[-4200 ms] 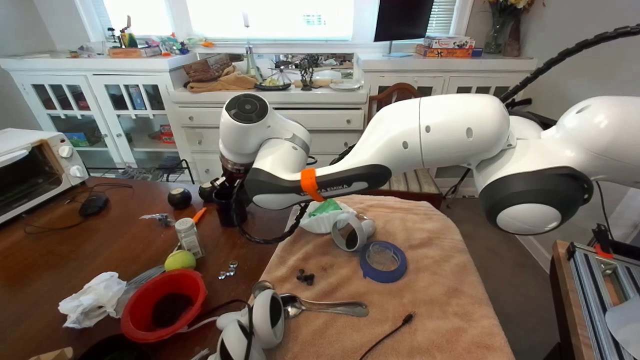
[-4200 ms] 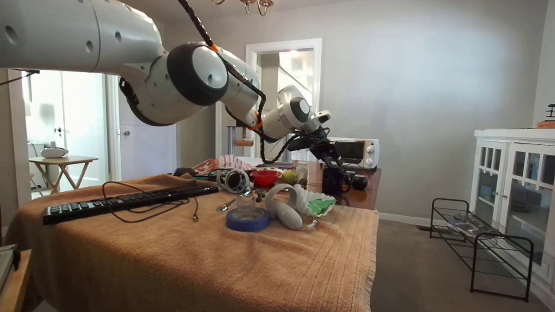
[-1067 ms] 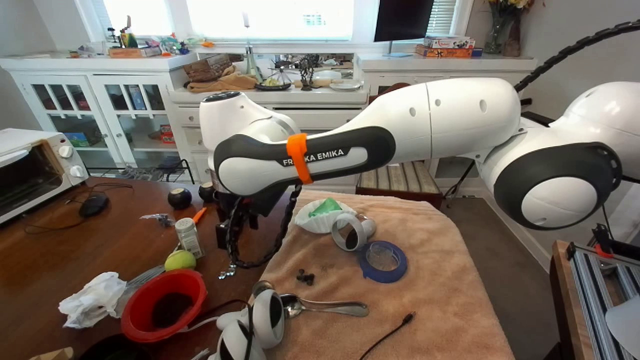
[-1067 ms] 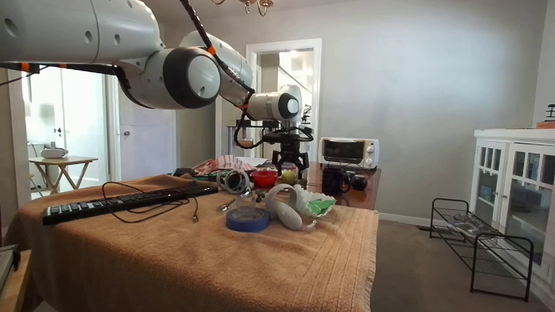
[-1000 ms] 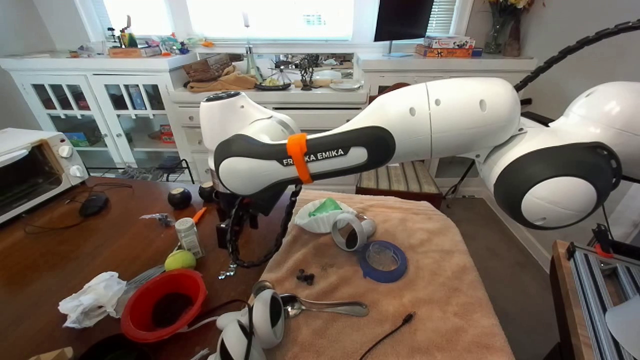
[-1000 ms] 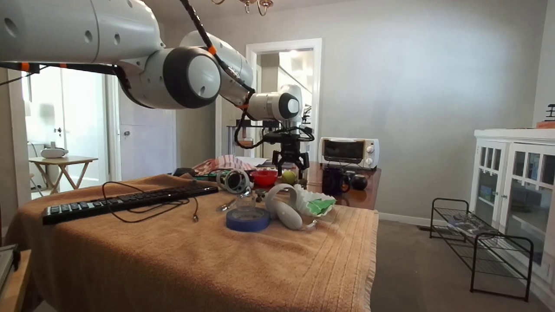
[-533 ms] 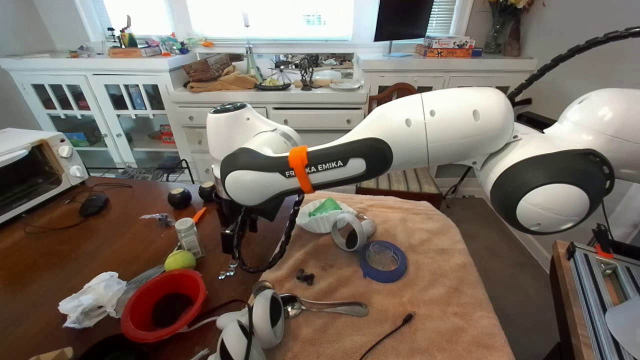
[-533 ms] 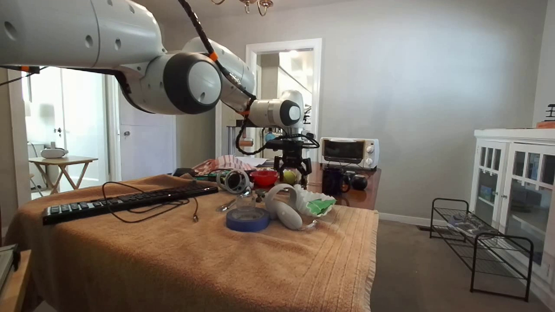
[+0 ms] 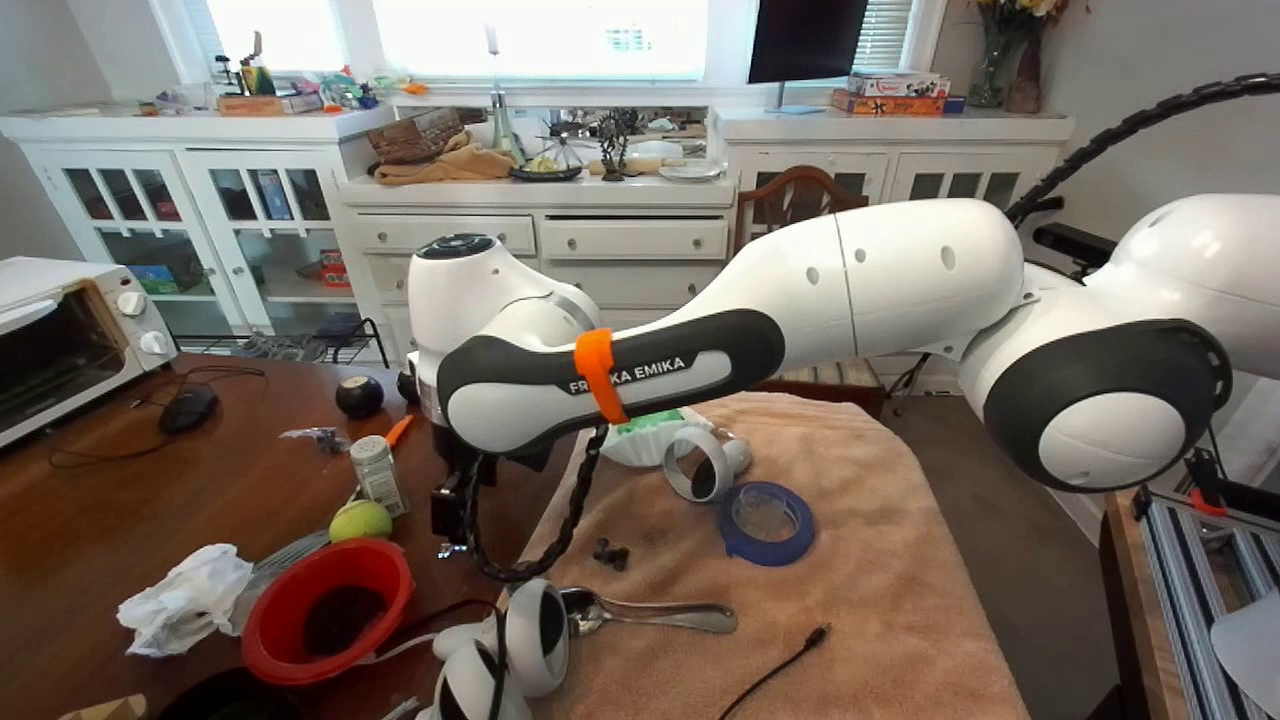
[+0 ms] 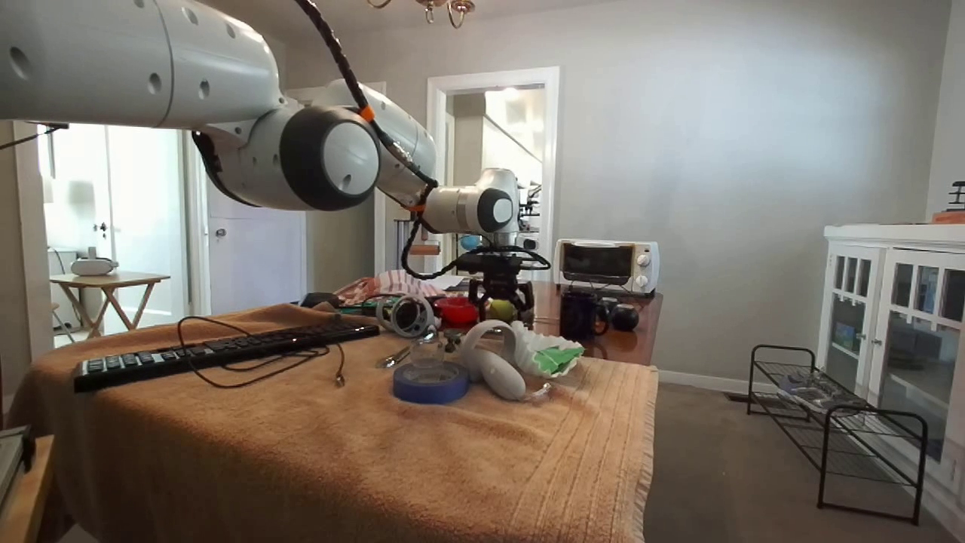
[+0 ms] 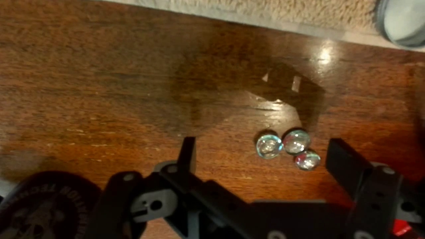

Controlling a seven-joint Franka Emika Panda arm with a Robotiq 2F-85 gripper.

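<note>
My gripper point(image 11: 262, 149) is open and points down over the brown wooden table point(image 11: 109, 109). Three clear glass beads point(image 11: 296, 142) lie together on the wood; in the wrist view they appear between the fingers, closer to the right finger. Nothing is held, and contact with the beads does not show. In an exterior view the gripper point(image 10: 500, 302) hangs low in front of a yellow-green tennis ball point(image 10: 500, 309), left of a dark mug point(image 10: 579, 315). In an exterior view the arm and cable hide most of the gripper, and a bit of the beads point(image 9: 450, 550) shows below it.
A peach towel point(image 9: 680, 560) covers the table beside the beads. It carries blue tape point(image 9: 742, 545), spoons point(image 9: 670, 614) and a white controller point(image 9: 697, 492). A red bowl point(image 9: 392, 570), a shaker point(image 9: 378, 475) and crumpled white paper point(image 9: 190, 600) stand near the gripper.
About four seconds ago my gripper was tilted at the dark mug. It has since moved away from the mug, turned to point straight down, and come lower during the last second.
</note>
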